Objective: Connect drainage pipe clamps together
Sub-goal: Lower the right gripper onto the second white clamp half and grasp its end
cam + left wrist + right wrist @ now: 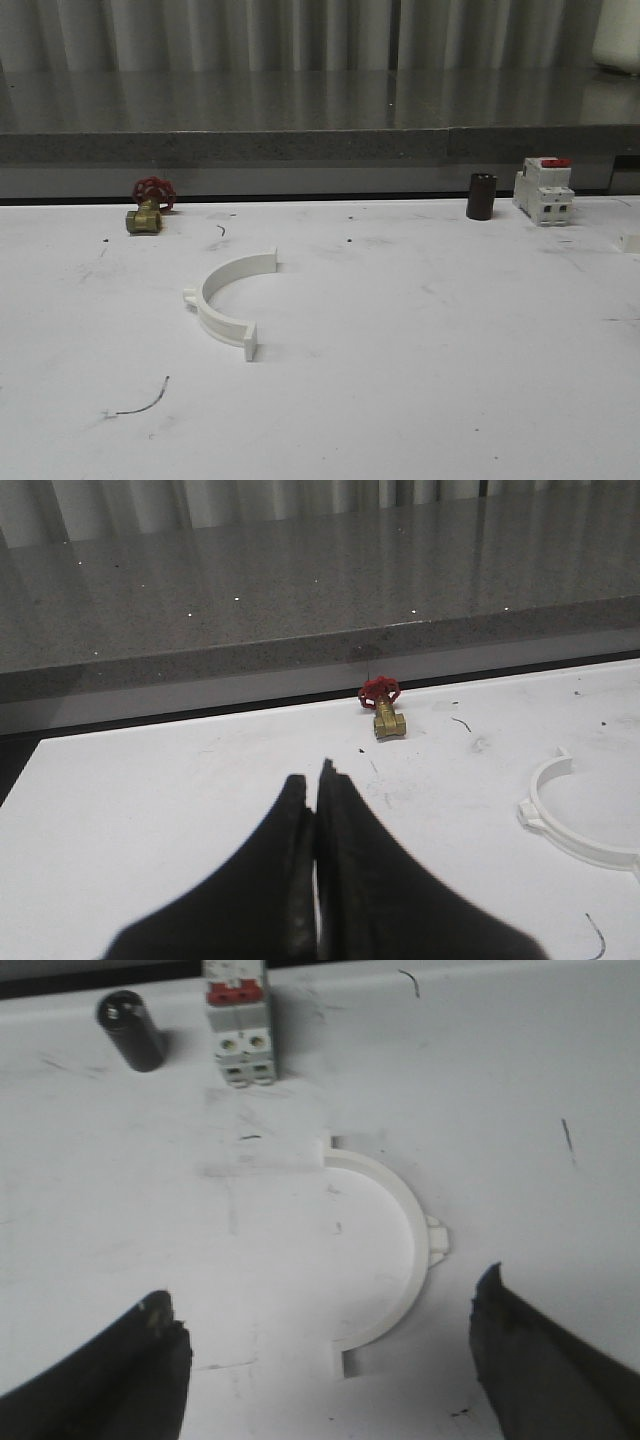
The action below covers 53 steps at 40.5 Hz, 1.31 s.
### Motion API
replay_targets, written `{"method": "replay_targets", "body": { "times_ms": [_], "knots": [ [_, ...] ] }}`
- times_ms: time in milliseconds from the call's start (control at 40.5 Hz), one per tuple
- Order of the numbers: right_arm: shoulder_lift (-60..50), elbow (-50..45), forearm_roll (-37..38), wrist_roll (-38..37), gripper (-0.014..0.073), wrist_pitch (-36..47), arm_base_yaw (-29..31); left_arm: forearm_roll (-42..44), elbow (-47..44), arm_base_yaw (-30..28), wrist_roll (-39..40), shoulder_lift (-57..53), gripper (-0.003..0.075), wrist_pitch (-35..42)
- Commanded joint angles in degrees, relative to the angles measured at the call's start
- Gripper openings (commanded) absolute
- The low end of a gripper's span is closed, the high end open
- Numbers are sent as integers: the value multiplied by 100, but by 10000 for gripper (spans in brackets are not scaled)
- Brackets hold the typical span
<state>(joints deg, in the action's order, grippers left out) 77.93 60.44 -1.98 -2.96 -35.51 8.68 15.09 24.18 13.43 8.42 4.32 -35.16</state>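
Two white drainage pipe clamps lie apart on the white table [420,390]. One half-ring [208,300] lies left of centre, its open side facing right; the left wrist view shows it [580,846] off to one side. My left gripper [320,780] is shut and empty above bare table, clear of that clamp. The other half-ring [413,1222] lies flat in front of the breaker; a sliver of it [630,242] shows at the front view's right edge. My right gripper [328,1315] hangs open above it, with one end of the half-ring between the fingers.
A white breaker with a red top [543,190] and a dark cylinder [481,196] stand at the back right. A brass valve with a red handwheel [148,208] sits at the back left. A grey raised counter [300,120] runs behind the table.
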Motion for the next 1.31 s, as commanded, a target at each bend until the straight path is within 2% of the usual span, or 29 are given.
{"method": "replay_targets", "body": {
  "times_ms": [0, 173, 593, 840, 1284],
  "knots": [
    [248, 443, 52, 2, 591, 37, 290, 10, 124, 2, 15, 79, -20, 450],
    [961, 830, 47, 191, 591, -279, 619, 10, 124, 2, 15, 79, -20, 450],
    [2753, 2043, 36, 296, 591, -1010, 636, 10, 124, 2, 15, 79, -20, 450],
    [3303, 2463, 36, 352, 591, -1366, 636, 10, 124, 2, 15, 79, -20, 450],
    [3647, 2499, 41, 367, 589, -1383, 636, 10, 124, 2, 15, 79, -20, 450]
  ]
}}
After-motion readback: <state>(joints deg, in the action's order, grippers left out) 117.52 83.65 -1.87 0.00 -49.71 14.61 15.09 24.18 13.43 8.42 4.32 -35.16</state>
